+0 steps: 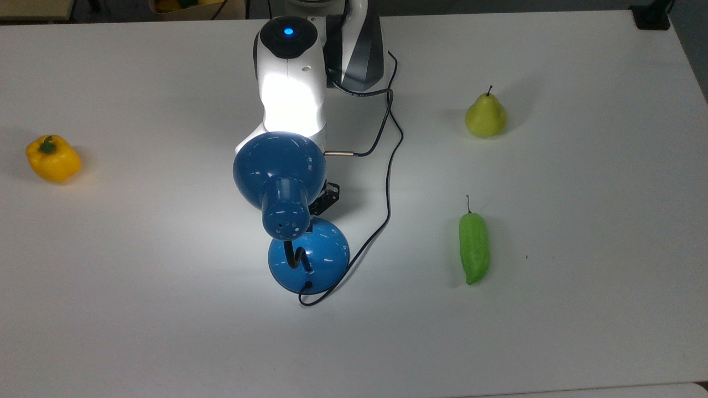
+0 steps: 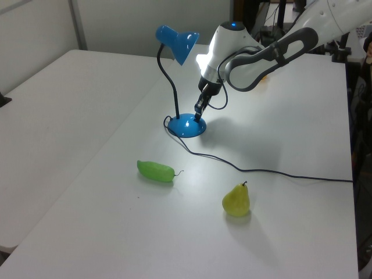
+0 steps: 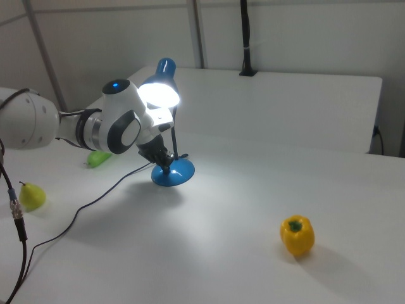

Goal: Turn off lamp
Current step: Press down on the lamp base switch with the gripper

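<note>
Table (image 1: 553, 342): white, wide, carrying everything else.
Arm (image 2: 256, 52): white and grey, reaching over the table, its wrist glowing in the lamp's beam.
Lamp (image 1: 279, 168): lit, near the table's middle; blue cone shade on a black bendy neck above a round blue base (image 2: 187, 125), thin black cord (image 1: 389, 182) trailing off toward the arm.
Gripper (image 2: 199, 114): tip down at the base's top, at the edge nearest the arm; whether it touches, or how its fingers stand, I cannot tell.
Yellow pepper (image 1: 53, 158): far at the top view's left.
Green pepper (image 1: 474, 247): top view's right.
Pear (image 1: 485, 116): upright, beyond the green pepper.
</note>
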Robot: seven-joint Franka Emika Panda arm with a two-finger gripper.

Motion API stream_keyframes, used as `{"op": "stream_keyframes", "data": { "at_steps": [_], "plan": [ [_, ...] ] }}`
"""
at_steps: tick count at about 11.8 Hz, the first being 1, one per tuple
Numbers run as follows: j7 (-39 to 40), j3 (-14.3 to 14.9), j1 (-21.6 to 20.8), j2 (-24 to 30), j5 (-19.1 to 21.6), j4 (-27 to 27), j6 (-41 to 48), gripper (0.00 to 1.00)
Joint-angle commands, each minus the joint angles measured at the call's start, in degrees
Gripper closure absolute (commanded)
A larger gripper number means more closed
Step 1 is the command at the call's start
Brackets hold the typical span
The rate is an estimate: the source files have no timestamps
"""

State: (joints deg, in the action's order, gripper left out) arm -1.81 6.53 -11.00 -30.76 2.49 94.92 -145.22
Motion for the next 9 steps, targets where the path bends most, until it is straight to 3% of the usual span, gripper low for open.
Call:
{"op": "stream_keyframes", "data": {
  "at_steps": [1, 9],
  "plan": [
    [0.5, 0.3, -0.8, -0.3, 1.2, 0.8, -1.7, 1.00],
    [0.6, 0.2, -2.0, -1.1, 0.9, 3.3, -1.8, 1.00]
  ]
}}
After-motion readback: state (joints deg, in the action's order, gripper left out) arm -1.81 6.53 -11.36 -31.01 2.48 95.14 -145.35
